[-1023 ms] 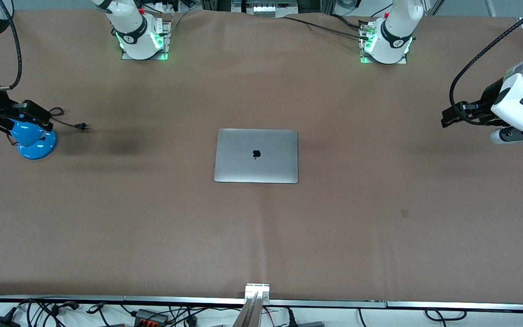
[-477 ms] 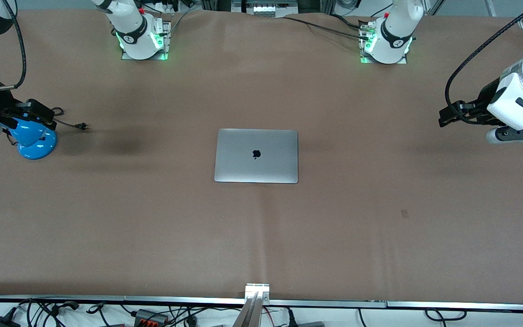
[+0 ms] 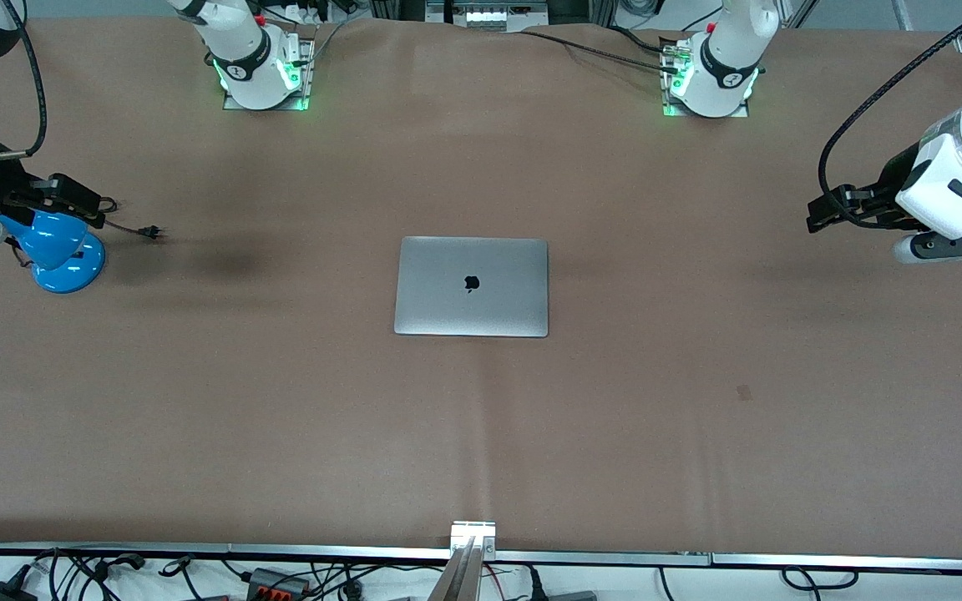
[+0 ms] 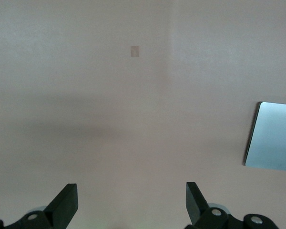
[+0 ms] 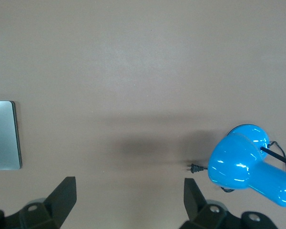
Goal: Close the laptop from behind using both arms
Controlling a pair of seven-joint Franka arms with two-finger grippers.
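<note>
Lying shut, laptop [image 3: 471, 286] between both open end effectors

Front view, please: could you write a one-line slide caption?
Closed laptop lies flat mid-table; left gripper and right gripper hover open at their own table ends, the right above a blue lamp.

The laptop [image 3: 471, 286] is slim and silver-grey, and it lies shut and flat on the brown table, about midway between the two arms' ends. Its lid faces up with a dark apple logo at the centre, and its edges run square to the table's edges. The left wrist view catches one pale end of its lid [image 4: 271, 136], and the right wrist view the other end [image 5: 4, 135].
</note>
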